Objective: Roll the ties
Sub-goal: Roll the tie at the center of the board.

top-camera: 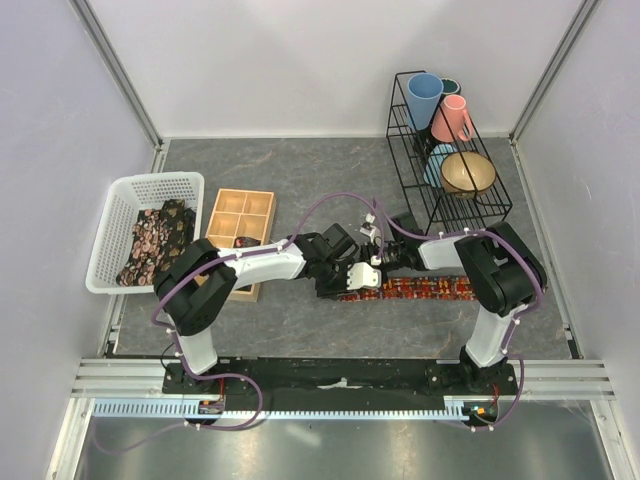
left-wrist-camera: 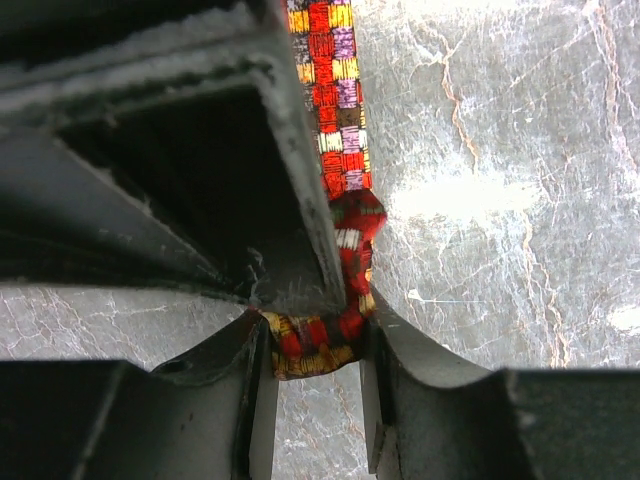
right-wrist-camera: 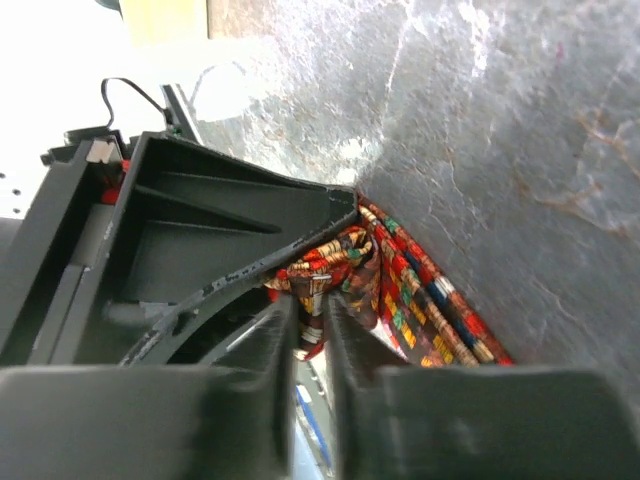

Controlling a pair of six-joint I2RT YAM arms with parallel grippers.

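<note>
A grey marbled bench sits inside white walls. The tie, in a red, orange and yellow patchwork print, lies flat on the near middle of the bench. Its long axis runs left to right, parallel to the near edge. Its left end is bunched into a small roll where the two wrists meet. The left arm bends up at the elbow and stretches its forearm rightward to that end. In the left wrist view, the left jaws are clamped on the rolled fabric. The right arm folds at its elbow and reaches leftward, low over the strip. The right jaws stand nearly together at the crumpled fabric, but I cannot tell whether they pinch it. Behind and partly under the left forearm stands a wooden tray. Left of it a white basket holds dark floral ties. A black wire rack stands at the far right.
</note>
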